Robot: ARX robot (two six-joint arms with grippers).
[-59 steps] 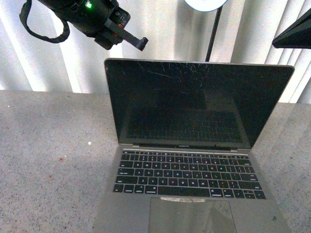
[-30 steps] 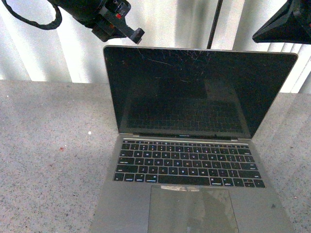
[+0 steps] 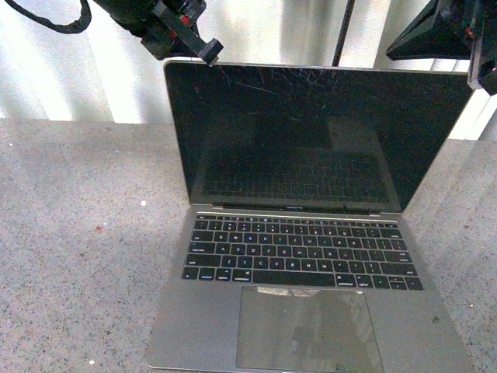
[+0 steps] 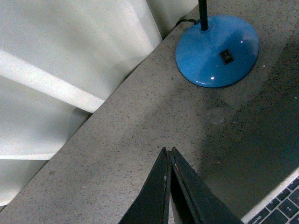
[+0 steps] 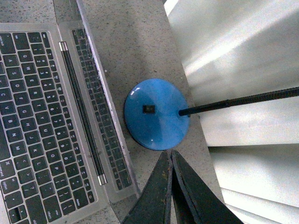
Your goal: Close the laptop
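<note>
I see the laptop [image 3: 311, 233] lying open on the speckled grey surface [image 3: 78, 233], keyboard towards me and its lid standing up, tilted a little away. The screen is dark, with fine scratches along its top edge. My left fingers [image 4: 156, 196] are pressed together tip to tip with no gap. In the front view they sit right at the lid's top left corner, and I cannot tell whether they touch it. My right fingers [image 5: 156, 196] are closed flat against each other too, up by the lid's top right corner, above the surface behind the laptop. A blue round lamp base [image 5: 156, 120] stands on the surface just beyond the lid, its black stem [image 3: 342, 31] rising past white curtains [image 3: 54, 70].
</note>
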